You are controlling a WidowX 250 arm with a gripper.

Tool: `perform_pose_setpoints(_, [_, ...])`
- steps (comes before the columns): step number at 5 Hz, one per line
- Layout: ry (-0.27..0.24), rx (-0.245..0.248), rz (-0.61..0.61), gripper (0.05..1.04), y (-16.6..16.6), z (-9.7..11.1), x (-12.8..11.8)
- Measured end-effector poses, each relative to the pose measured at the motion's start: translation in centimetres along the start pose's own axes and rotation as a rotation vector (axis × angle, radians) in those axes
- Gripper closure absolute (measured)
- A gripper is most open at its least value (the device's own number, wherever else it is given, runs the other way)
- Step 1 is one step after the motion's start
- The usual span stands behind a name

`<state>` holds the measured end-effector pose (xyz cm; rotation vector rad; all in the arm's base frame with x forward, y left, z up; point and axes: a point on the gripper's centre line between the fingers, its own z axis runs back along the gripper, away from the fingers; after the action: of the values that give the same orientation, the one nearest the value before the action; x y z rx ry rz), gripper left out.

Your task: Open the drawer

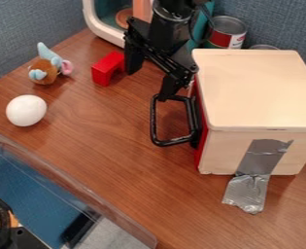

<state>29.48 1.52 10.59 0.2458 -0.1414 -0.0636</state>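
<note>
Claw [147, 83] sits with fingers apart near 12 o'clock end of stiff, probably slick handle [154, 121]; red-fronted drawer [200, 148], toward 3 o'clock in wooden box [256, 87], should slide lightly if hooked inside handle's 9 o'clock bar.

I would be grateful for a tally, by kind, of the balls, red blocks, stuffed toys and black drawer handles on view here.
White ball: 1
Red block: 1
Stuffed toy: 1
Black drawer handle: 1
Total: 4
</note>
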Motion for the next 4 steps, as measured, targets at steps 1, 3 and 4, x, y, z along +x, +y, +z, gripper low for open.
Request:
perform_pose_setpoints(1, [0.018,0.03,0.094,0.084,0.0,-0.3,-0.2])
perform_pose_setpoints(3, [-0.078,-0.068,0.228,0.084,-1.1,-0.4,-1.0])
perform_pose_setpoints(4, [-0.148,-0.144,0.262,0.084,-0.8,-0.5,-1.2])
